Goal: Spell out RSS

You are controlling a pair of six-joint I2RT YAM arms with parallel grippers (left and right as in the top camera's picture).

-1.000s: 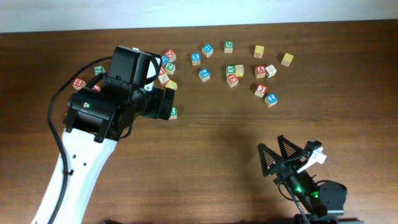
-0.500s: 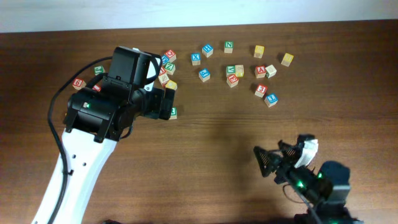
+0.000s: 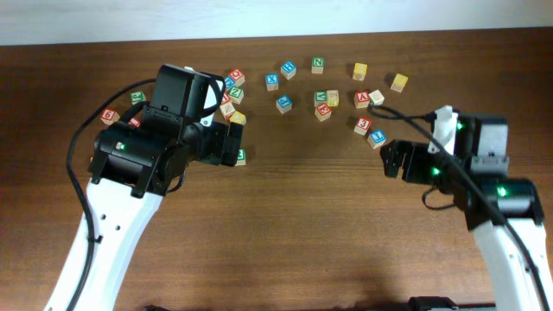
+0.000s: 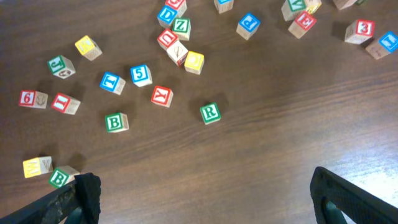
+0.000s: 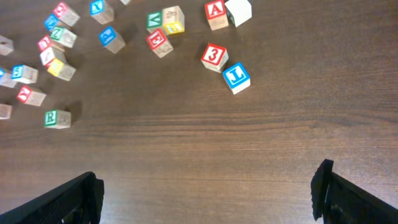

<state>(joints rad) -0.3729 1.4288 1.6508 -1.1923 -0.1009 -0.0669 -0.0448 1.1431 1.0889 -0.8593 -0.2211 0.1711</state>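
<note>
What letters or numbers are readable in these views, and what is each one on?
"R": green R cube
"B": green B cube
"Y": red Y cube
"5": blue 5 cube
"Z": green Z cube
"A": red A cube
"3": red 3 cube
"T": blue T cube
The remaining cubes are too small or blurred to be sure; no S reads clearly.
</note>
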